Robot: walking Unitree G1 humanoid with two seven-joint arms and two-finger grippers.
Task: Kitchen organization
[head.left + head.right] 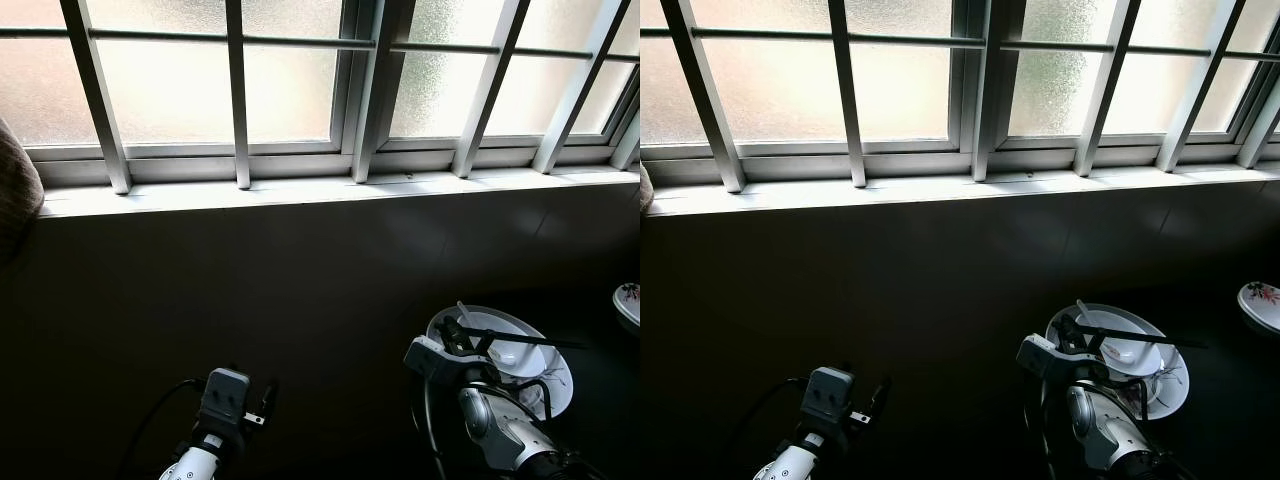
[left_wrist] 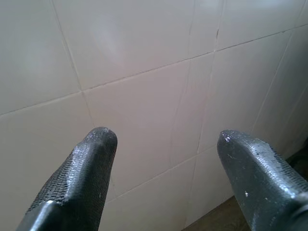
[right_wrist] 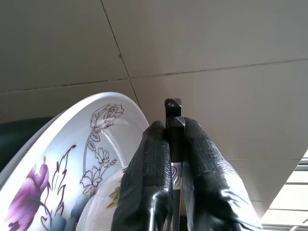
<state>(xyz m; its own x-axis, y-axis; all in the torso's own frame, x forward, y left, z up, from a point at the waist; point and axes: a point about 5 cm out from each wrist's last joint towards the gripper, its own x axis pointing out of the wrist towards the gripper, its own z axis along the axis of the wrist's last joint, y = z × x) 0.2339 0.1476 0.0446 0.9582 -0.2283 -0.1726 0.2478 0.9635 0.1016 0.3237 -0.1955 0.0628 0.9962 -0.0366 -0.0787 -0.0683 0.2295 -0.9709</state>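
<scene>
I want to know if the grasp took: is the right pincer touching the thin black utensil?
Touching. The right wrist view shows the right pincer with both fingers pressed against the thin black utensil, no gap.

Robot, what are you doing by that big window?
The robot stands at a dark counter under a barred window. Its right end effector is shut on a thin black utensil handle, holding it over a stack of white floral plates with a white spoon lying on top. Its left end effector is open and holds nothing, pointing at the tiled wall. Another floral dish sits off to the right.
</scene>
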